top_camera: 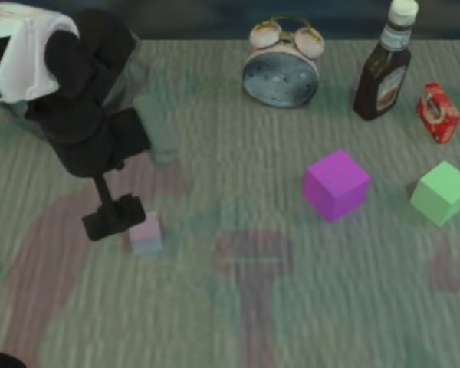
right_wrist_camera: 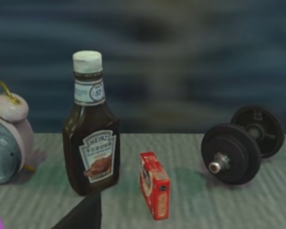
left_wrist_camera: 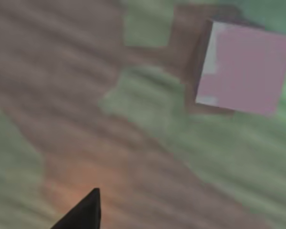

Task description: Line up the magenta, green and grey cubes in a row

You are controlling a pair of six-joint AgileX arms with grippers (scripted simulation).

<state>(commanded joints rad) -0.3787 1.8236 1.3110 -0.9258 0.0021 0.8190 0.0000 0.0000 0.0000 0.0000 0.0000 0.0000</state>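
The grey cube [top_camera: 146, 233] sits on the left part of the counter [top_camera: 238, 322], with the left claw [top_camera: 113, 216] low just beside it on its left; whether its fingers are apart or together I cannot tell. Well off to the right stand the magenta cube [top_camera: 336, 185] and, farther right, the green cube [top_camera: 442, 192], apart from each other. Behind them along the far edge are an alarm clock [top_camera: 281, 63], a sauce bottle [top_camera: 385, 67], a red carton [top_camera: 438, 113] and a dumbbell [right_wrist_camera: 240, 143]. Nothing lies between the cubes. The right claw is out of the top view.
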